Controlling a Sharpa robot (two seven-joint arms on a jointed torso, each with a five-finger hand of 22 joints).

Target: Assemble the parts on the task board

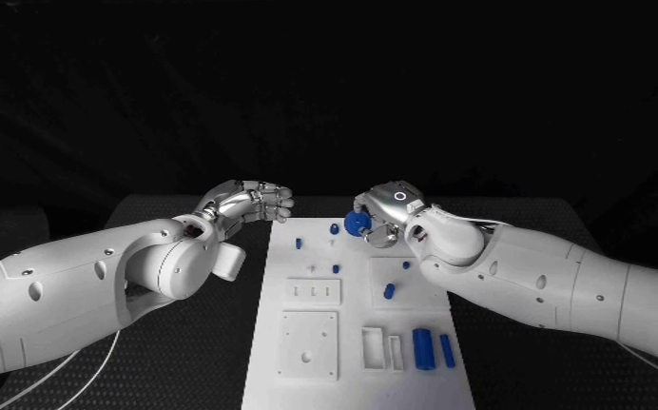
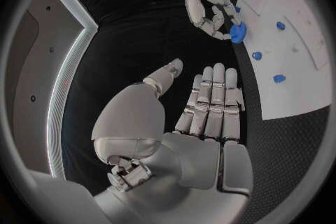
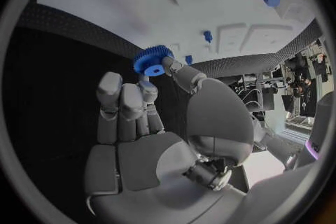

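Pinching a blue toothed gear (image 3: pixel 153 61) between thumb and fingertips, the right hand (image 1: pixel 388 210) hangs over the far end of the task board (image 1: pixel 359 334), near its far edge; the gear (image 1: pixel 358 224) shows in the head view just under the fingers. The left wrist view shows the same grip from the side, with the gear (image 2: pixel 238 33) held at the board's edge.

The left hand (image 1: pixel 252 203) sits off the board's far left corner, above the black desk (image 1: pixel 192 353). Its fingers lie straight and close together with the thumb apart, and it holds nothing (image 2: pixel 203 106).

Between the two hands the far end of the board is open. Small blue pegs (image 1: pixel 335 230) stand near that far end, and one more blue part (image 1: pixel 390 289) lies toward the middle. Two long blue blocks (image 1: pixel 424 348) lie side by side near the board's near right corner, beside some white slotted pieces (image 1: pixel 375 347). White square plates (image 1: pixel 310 343) take up the near left portion; whether they are raised or recessed is hard to tell.

Bare desk runs along both long sides of the board under the arms. Beyond the desk the background is dark.
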